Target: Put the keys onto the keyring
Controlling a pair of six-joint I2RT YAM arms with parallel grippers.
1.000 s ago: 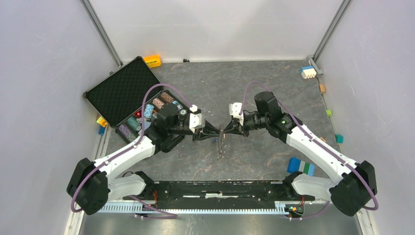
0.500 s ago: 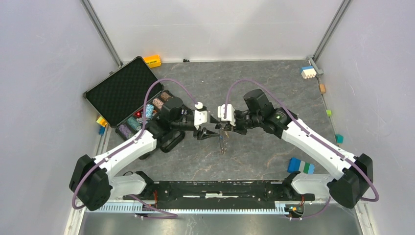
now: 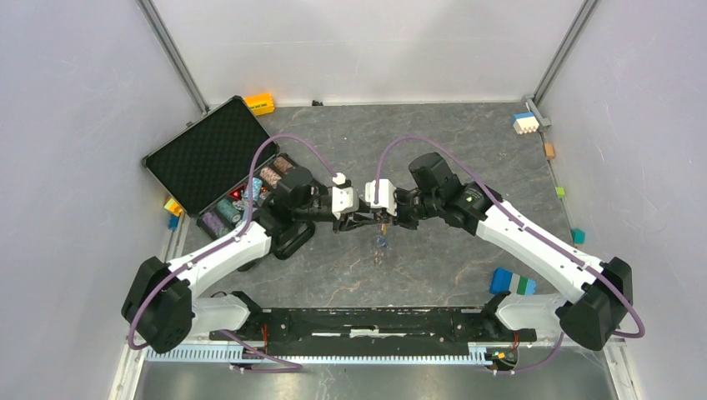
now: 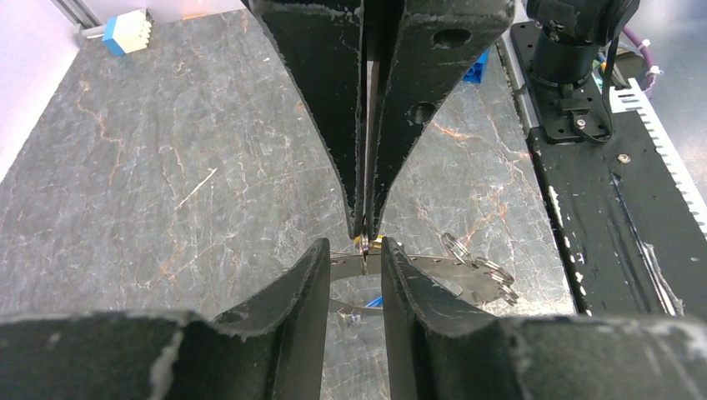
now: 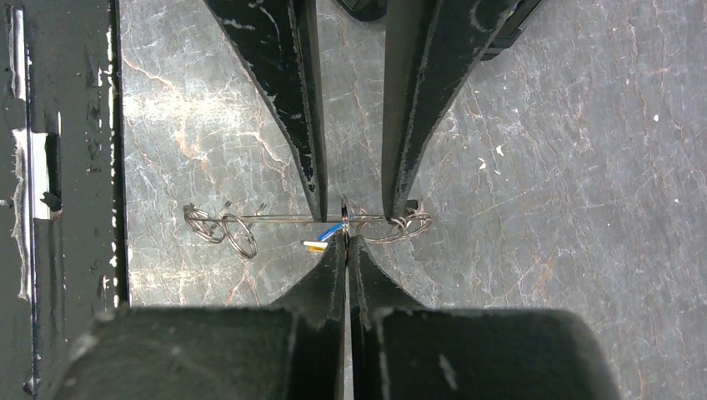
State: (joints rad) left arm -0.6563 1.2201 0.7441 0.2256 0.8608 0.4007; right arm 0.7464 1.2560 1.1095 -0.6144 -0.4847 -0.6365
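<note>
The keyring (image 5: 275, 218) is a thin silvery metal loop seen edge-on, with small split rings (image 5: 221, 229) bunched at its ends. It hangs above the table between both grippers (image 3: 380, 227). My right gripper (image 5: 345, 237) is shut on a thin metal part at the loop's middle. A blue key (image 5: 333, 232) and a yellow-headed key (image 5: 315, 245) dangle just beside its tips. My left gripper (image 4: 354, 262) faces it tip to tip, jaws apart, and the loop's strip (image 4: 433, 268) crosses the gap at its fingertips. The blue key (image 3: 381, 242) shows below both grippers.
An open black case (image 3: 204, 150) with poker chips stands at the left, close behind my left arm. A blue and green block (image 3: 513, 283) lies at the right. Small coloured blocks (image 3: 523, 122) sit along the walls. The black base rail (image 3: 375, 321) runs along the near edge.
Both grippers barely moved, tips still facing each other. The long dangling strand still hangs about as far down. My left jaws widened, then narrowed partly.
</note>
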